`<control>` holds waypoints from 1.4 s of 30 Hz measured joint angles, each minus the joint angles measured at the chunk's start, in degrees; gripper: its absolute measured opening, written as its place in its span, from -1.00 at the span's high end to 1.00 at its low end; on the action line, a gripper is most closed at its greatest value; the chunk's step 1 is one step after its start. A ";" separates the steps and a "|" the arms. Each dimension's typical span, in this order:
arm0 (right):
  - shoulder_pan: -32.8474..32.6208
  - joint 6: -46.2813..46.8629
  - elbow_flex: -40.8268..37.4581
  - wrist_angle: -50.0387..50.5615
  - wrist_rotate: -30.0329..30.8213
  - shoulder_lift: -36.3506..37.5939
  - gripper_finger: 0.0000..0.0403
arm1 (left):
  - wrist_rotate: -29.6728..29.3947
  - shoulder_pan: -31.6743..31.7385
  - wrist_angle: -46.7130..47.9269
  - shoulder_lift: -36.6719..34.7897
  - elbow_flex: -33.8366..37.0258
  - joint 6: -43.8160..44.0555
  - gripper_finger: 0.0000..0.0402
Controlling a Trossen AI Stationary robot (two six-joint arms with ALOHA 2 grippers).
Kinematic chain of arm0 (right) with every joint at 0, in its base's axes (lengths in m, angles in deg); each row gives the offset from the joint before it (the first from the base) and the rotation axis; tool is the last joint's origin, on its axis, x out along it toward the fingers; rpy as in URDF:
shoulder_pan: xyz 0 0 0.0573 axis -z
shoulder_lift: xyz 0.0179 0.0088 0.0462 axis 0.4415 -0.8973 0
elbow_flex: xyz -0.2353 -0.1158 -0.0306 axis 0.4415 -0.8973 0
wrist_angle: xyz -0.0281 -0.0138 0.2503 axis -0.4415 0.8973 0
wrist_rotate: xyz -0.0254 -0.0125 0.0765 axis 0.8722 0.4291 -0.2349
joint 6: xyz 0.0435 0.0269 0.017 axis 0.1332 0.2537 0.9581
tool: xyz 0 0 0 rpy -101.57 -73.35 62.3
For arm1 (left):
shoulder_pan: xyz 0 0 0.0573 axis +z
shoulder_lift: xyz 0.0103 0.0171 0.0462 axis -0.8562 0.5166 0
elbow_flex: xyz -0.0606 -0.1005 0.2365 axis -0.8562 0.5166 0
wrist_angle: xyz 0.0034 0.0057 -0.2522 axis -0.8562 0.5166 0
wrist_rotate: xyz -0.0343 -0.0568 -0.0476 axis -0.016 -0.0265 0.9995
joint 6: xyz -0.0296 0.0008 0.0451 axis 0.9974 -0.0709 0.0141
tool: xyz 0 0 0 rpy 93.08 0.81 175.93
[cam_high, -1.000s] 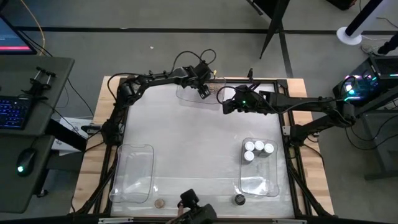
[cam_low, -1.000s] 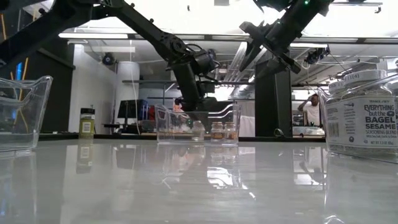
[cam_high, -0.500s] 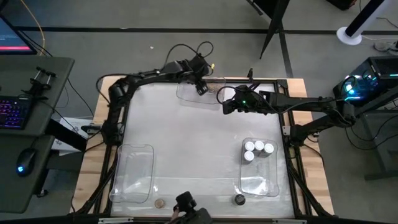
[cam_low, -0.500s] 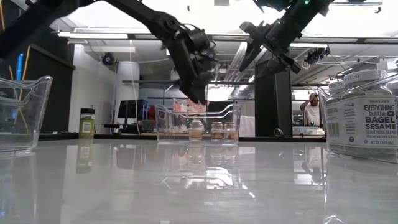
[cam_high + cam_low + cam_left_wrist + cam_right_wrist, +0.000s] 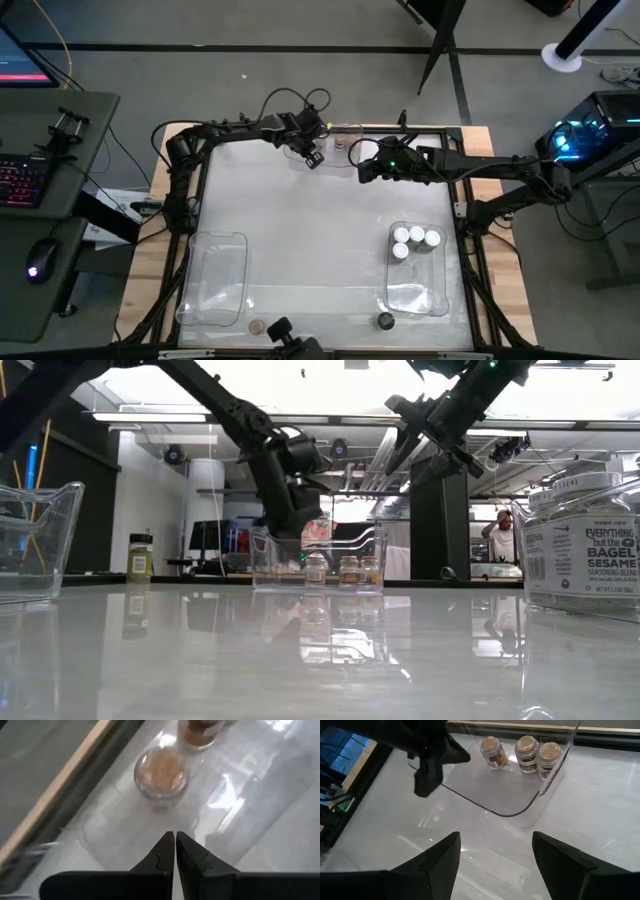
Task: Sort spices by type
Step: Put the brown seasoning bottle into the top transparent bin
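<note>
Now the left gripper point(image 5: 174, 851) hangs pressed together, empty, off to the side of the far bin's tan-lidded jar point(image 5: 161, 772): light, rigid, slick glass, best pinched across its lid.

In the left wrist view a second jar point(image 5: 199, 731) is cut off at twelve o'clock. In the low view, the bagel-seasoning jar point(image 5: 585, 550) runs off at three o'clock.
</note>
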 joint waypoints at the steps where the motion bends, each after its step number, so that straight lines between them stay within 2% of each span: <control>1: 0.00 0.01 0.00 0.00 0.02 0.00 -0.21 | -0.03 0.12 -2.00 0.00 1.06 0.48 0.99; 7: 0.00 1.47 0.00 0.00 0.03 0.00 -0.21 | -4.98 1.00 -9.08 0.41 3.23 1.76 1.00; 14: 0.00 1.54 0.00 0.00 0.05 0.00 -0.21 | -2.22 1.84 -13.76 0.42 3.23 0.07 1.00; 17: 0.00 1.53 0.00 0.00 0.05 0.00 -0.21 | -0.38 1.89 -12.91 0.42 3.22 0.47 1.00; 22: 0.00 1.41 0.00 0.00 0.05 0.00 -0.21 | -5.85 1.42 -10.32 0.22 3.23 1.95 1.00; 25: 0.00 1.35 0.00 0.01 0.05 0.00 -0.21 | -6.84 0.96 -10.36 0.09 3.23 2.45 1.00; 30: 0.00 1.32 0.00 0.02 0.11 0.00 -0.21 | -1.77 -0.07 -9.41 0.09 3.23 1.91 1.00; 37: 0.00 0.69 0.00 0.02 0.92 -0.01 -0.21 | 1.85 0.46 -12.41 0.09 3.23 0.94 1.00; 42: 0.00 0.84 0.00 0.02 0.92 -0.01 -0.21 | 2.34 1.25 -14.44 0.11 3.23 -0.48 1.00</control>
